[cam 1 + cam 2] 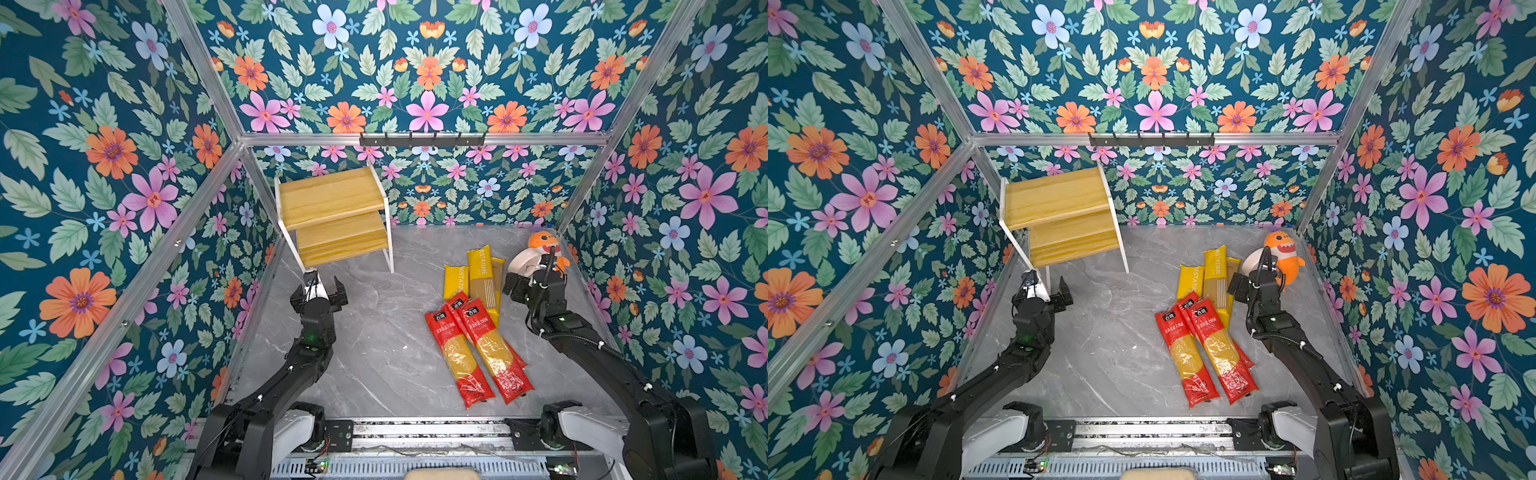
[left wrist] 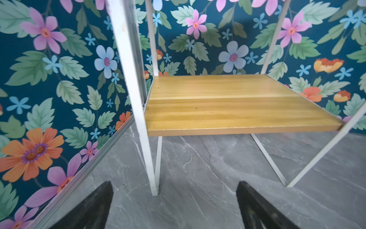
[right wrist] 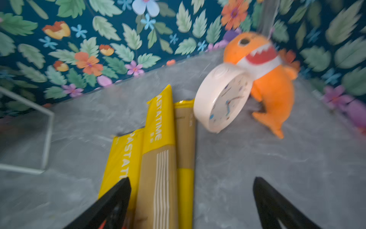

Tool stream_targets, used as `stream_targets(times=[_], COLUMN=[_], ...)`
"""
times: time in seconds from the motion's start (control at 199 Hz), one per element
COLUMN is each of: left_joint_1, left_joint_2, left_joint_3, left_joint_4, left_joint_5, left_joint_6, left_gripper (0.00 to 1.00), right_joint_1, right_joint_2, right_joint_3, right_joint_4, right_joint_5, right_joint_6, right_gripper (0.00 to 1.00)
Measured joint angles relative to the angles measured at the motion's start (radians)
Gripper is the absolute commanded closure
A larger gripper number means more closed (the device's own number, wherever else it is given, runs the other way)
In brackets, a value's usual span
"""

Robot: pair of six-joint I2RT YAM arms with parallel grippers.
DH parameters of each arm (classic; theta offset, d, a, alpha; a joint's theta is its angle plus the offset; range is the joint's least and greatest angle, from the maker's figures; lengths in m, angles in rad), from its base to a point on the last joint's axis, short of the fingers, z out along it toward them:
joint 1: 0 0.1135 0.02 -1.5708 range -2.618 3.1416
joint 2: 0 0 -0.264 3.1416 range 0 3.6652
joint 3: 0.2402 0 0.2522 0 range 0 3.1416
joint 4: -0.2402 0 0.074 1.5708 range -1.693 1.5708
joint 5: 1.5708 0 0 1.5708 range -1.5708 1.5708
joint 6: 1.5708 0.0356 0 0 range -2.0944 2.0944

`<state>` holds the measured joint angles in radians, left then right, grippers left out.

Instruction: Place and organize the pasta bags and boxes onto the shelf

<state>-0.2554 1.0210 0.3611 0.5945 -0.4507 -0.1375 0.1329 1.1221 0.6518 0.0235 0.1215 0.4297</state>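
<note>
Three yellow PASTATIME packs (image 1: 482, 272) (image 3: 158, 126) lie side by side on the grey floor at the right. Red packs with clear windows (image 1: 459, 357) (image 1: 1223, 353) overlap their near ends. The shelf (image 1: 332, 216) (image 1: 1059, 216) stands at the back left with both wooden boards bare. My left gripper (image 1: 326, 286) (image 2: 174, 185) is open just in front of the shelf's white front leg (image 2: 154, 186), well above the floor. Beside the far end of the yellow packs, my right gripper (image 1: 524, 279) (image 3: 192, 179) hangs open, in front of the clock, gripping nothing.
A white round clock (image 1: 524, 262) (image 3: 223, 99) leans against an orange plush shark (image 1: 544, 245) (image 3: 273, 87) in the back right corner, close to the yellow packs. A black hook rail (image 1: 422, 140) is mounted on the back wall. Floral walls enclose three sides.
</note>
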Motion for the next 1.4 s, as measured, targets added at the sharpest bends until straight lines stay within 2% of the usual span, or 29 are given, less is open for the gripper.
stream_targets(times=[0.115, 0.221, 0.416, 0.527, 0.622, 0.853, 1.084, 1.194, 1.304, 1.405], left_joint_1=[-0.001, 0.013, 0.013, -0.079, -0.218, -0.483, -0.701, -0.737, -0.737, -0.723], left_joint_2=[-0.076, -0.107, -0.046, -0.014, 0.026, 0.183, 0.389, 0.471, 0.511, 0.556], left_joint_3=[0.026, 0.059, 0.179, 0.179, 0.192, 0.195, 0.171, 0.193, 0.209, 0.214], left_joint_4=[-0.119, -0.238, -0.389, -0.442, -0.462, -0.421, -0.236, -0.152, -0.074, -0.038], left_joint_5=[-0.031, -0.035, 0.122, 0.175, 0.192, 0.221, 0.270, 0.323, 0.369, 0.416], left_joint_6=[-0.125, -0.213, -0.301, -0.391, -0.464, -0.587, -0.669, -0.674, -0.670, -0.671], left_gripper=[0.00, 0.06, 0.15, 0.17, 0.17, 0.16, 0.19, 0.21, 0.24, 0.31], right_joint_1=[0.028, 0.096, 0.201, 0.264, 0.303, 0.371, 0.378, 0.377, 0.378, 0.394], right_joint_2=[0.006, 0.046, 0.114, 0.141, 0.165, 0.184, 0.180, 0.206, 0.243, 0.277], right_joint_3=[0.023, 0.107, 0.228, 0.276, 0.302, 0.234, 0.135, 0.114, 0.105, 0.109], right_joint_4=[-0.089, -0.172, -0.370, -0.460, -0.506, -0.578, -0.616, -0.616, -0.596, -0.570], right_joint_5=[-0.148, -0.174, -0.174, -0.172, -0.194, -0.341, -0.455, -0.499, -0.536, -0.556], right_joint_6=[0.101, 0.139, 0.150, 0.153, 0.138, 0.101, 0.062, 0.045, 0.039, 0.039], right_gripper=[0.21, 0.23, 0.26, 0.30, 0.34, 0.37, 0.38, 0.39, 0.42, 0.44])
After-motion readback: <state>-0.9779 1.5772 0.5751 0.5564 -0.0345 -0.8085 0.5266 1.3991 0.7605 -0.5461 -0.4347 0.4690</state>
